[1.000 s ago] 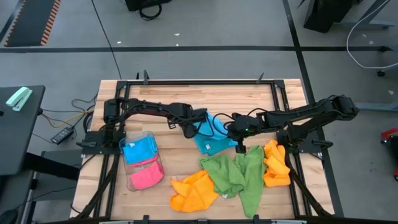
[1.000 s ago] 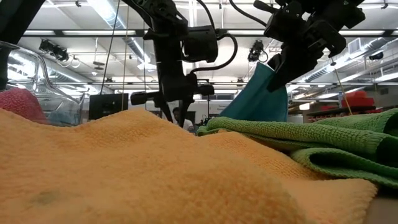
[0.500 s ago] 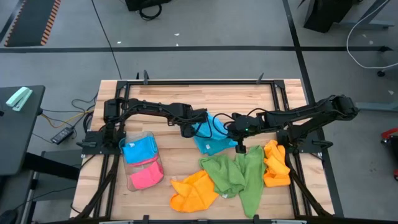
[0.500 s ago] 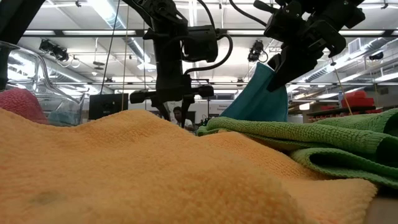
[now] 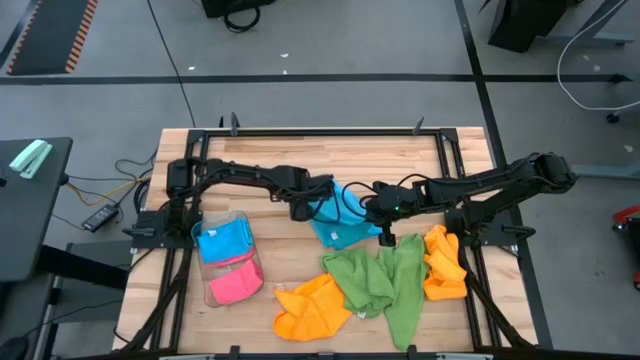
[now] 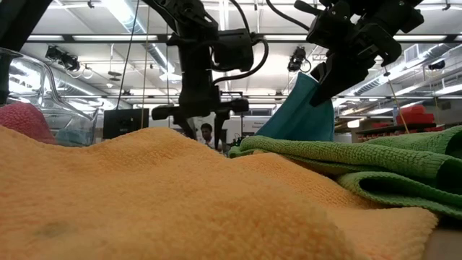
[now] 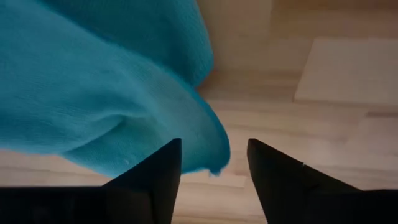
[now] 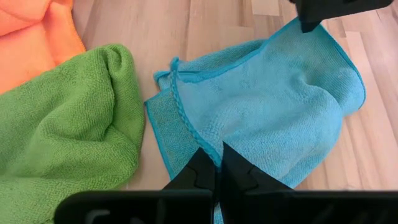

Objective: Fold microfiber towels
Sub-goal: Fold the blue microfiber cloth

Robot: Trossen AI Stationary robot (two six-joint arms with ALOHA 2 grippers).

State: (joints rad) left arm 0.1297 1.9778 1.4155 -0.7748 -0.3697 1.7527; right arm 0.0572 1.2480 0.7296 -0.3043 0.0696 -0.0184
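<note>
Table (image 5: 270,150) of pale wood planks w/ black frame fills the high view's middle. Green towels (image 5: 380,285), nubby microfiber, lie crumpled at lower centre-right; orange towels at lower centre (image 5: 312,308) and right (image 5: 444,265), bunched. Clear tray (image 5: 240,268) at lower left holds a folded blue (image 5: 222,243) and a pink towel (image 5: 235,285). Blue towel (image 5: 338,222) sits mid-frame, rumpled, stitched hem showing, one corner lifted off the wood. Right gripper (image 8: 217,163), centre-right in the high view, is pinched tight on that lifted corner. Left gripper (image 7: 211,163), just left of the blue towel, has fingers parted, the towel's corner showing between them, not gripped.
</note>
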